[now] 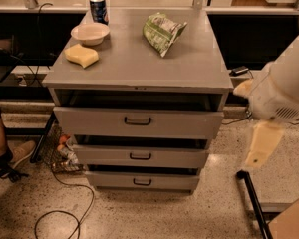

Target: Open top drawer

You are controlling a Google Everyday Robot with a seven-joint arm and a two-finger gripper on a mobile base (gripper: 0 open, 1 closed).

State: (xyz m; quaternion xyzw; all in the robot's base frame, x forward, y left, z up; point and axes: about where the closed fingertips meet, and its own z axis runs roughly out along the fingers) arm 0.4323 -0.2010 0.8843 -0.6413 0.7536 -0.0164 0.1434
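Well right of top drawer — hand, fully open; bar handle horizontal at drawer-front centre, lying leftward of hand — well apart.

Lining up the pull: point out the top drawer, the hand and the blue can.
top drawer [137,120]: camera view, on its dark bar handle.
hand [260,149]: camera view, cream part, right of the cabinet.
blue can [98,9]: camera view, its side wall.

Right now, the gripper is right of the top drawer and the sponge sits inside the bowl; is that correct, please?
Not quite: the camera view shows the sponge beside the bowl, not inside it. The gripper is indeed right of the top drawer.
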